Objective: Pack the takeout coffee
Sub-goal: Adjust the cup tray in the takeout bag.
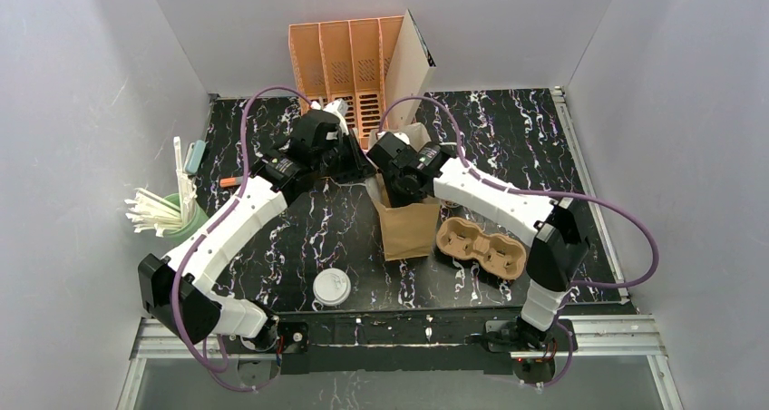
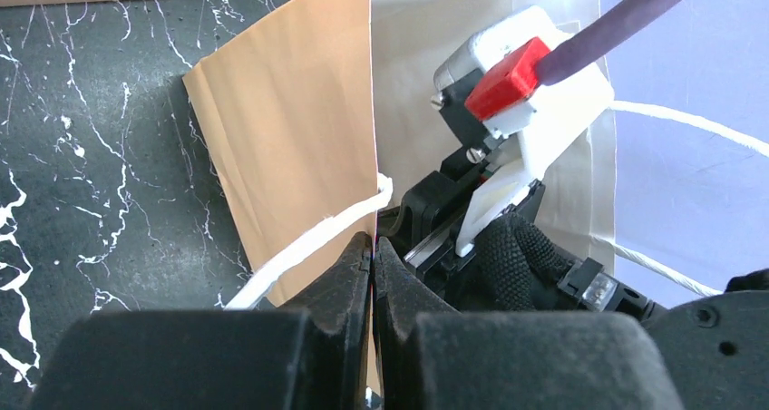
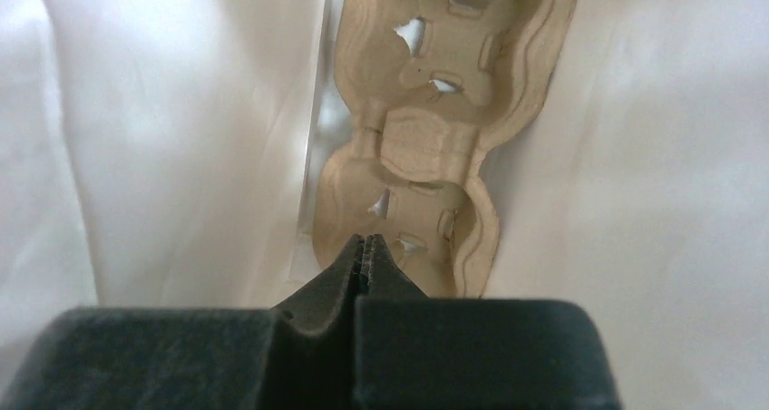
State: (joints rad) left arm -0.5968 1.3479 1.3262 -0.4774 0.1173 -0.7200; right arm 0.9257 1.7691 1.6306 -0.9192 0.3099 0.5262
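The takeout coffee stands near the table's front edge. A brown paper bag stands open at the table's middle. My left gripper is shut on the bag's left rim, with the thin paper edge pinched between the fingers beside a white string handle. My right gripper reaches down inside the bag, shut with nothing in it. It hangs above a cardboard cup carrier lying on the bag's bottom. The right wrist shows in the bag's mouth.
A second cardboard cup carrier lies on the table right of the bag. The coffee's white lid shows near the front edge. A green cup of white straws stands at the left wall, and an orange file rack at the back.
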